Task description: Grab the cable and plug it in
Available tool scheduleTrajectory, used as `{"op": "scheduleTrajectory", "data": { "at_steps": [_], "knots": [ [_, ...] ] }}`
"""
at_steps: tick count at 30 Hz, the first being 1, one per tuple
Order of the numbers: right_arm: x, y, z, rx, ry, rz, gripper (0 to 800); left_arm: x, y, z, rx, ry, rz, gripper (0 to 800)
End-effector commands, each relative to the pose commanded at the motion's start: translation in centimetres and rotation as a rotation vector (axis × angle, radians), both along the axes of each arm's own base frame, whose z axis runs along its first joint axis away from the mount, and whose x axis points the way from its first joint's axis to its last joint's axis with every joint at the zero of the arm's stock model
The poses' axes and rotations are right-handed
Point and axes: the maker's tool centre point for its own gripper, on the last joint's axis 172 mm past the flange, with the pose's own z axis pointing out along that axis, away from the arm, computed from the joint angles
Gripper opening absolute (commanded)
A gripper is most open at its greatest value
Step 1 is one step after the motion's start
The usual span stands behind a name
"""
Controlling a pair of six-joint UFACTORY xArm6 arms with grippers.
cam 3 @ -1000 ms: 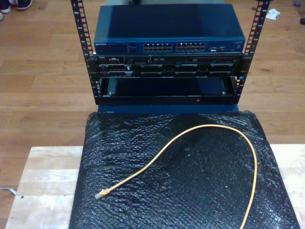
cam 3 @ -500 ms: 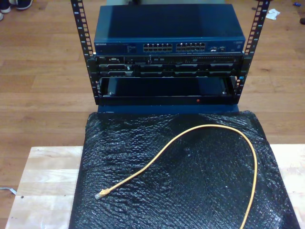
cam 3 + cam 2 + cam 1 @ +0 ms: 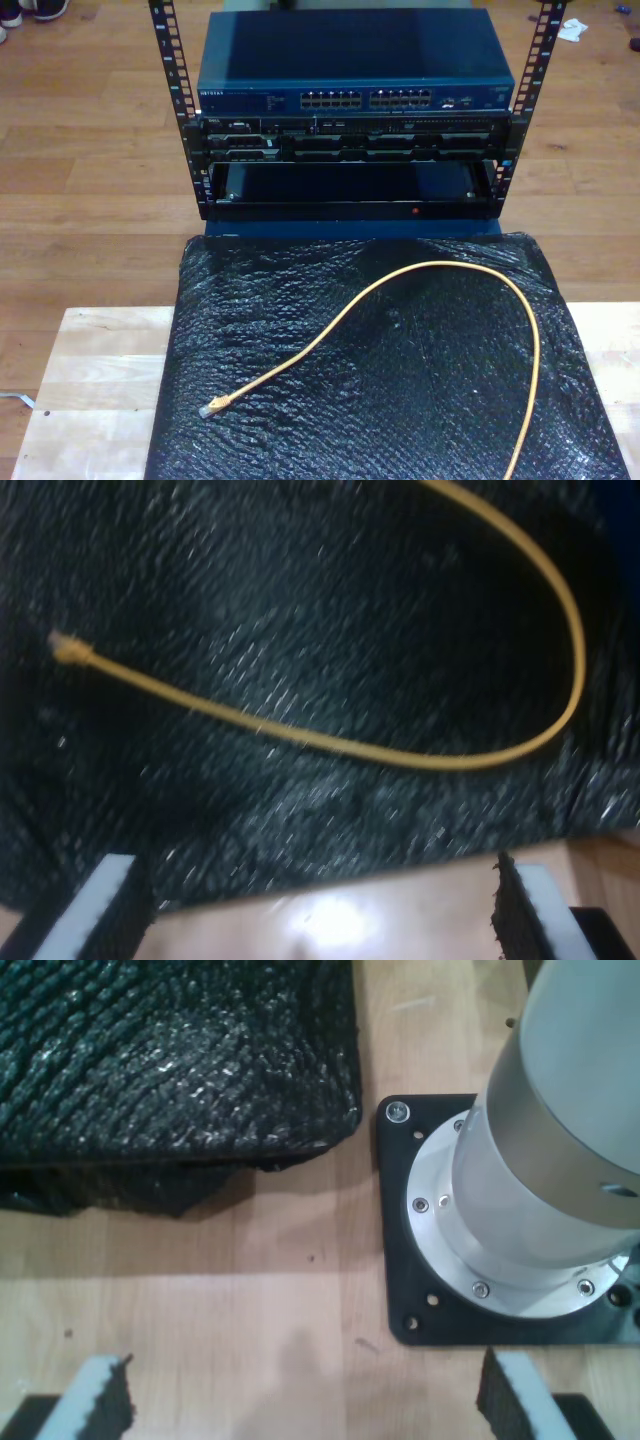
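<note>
Your yellow cable [image 3: 217, 406] loops across the black bubble-wrap mat [image 3: 280, 300], plug [image 3: 207, 410] near its front edge; both my first gripper [image 3: 300, 1400] and my second gripper [image 3: 320, 900] hang wide-jawed, empty.

The black bubble wrap [image 3: 420, 400] looks shiny and bumpy. The table [image 3: 90, 400] is pale, smooth wood. The cable [image 3: 533, 350] is smooth yellow plastic.
</note>
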Motion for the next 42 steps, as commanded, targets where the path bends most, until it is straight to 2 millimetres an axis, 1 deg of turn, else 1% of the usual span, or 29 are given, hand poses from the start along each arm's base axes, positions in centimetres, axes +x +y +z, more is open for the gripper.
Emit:
{"op": "scheduleTrajectory", "data": {
  "at_steps": [4,7,11,13,17,21,24,27,30,32,35,37,42],
  "knots": [
    [1.1,1.1,0.7,-0.007,0.007,0.025,797,1.7,-1.5,0.3,-0.011,0.029,0.010,800],
    [1.8,2.7,1.3,0.012,0.008,0.039,797,2.6,-2.6,0.7,-0.020,0.036,0.012,800],
    [3.6,4.5,1.7,0.027,-0.003,0.047,797,2.8,-2.8,0.7,-0.017,0.042,0.007,800],
    [4.5,5.4,1.6,0.014,-0.009,0.053,797,3.0,-2.8,0.9,-0.014,0.040,0.004,800],
    [6.2,7.2,1.5,-0.006,-0.022,0.060,796,4.3,-3.2,1.5,-0.019,0.023,0.019,800],
    [7.9,10.1,1.3,-0.022,-0.022,0.086,796,5.4,-3.8,2.0,-0.025,0.026,0.037,800],
    [8.6,13.0,1.2,-0.027,-0.015,0.119,796,5.8,-4.3,2.2,-0.026,0.043,0.046,800],
    [9.3,15.4,0.6,-0.029,-0.005,0.138,796,6.5,-4.9,2.4,-0.033,0.041,0.049,800],
    [9.9,18.6,0.0,-0.036,0.002,0.177,796,6.6,-4.9,2.3,-0.033,0.039,0.054,800],
    [10.0,20.3,-0.4,-0.053,-0.004,0.209,796,6.7,-4.9,2.3,-0.034,0.039,0.055,800],
    [9.9,23.0,-1.7,-0.092,0.006,0.260,796,6.6,-5.0,2.1,-0.039,0.045,0.059,800],
    [10.0,24.8,-2.9,-0.123,0.014,0.292,796,6.5,-5.1,2.0,-0.041,0.048,0.060,800],
    [10.2,28.2,-5.3,-0.183,-0.002,0.368,796,7.0,-5.3,2.2,-0.053,0.034,0.069,800]
  ]
}}
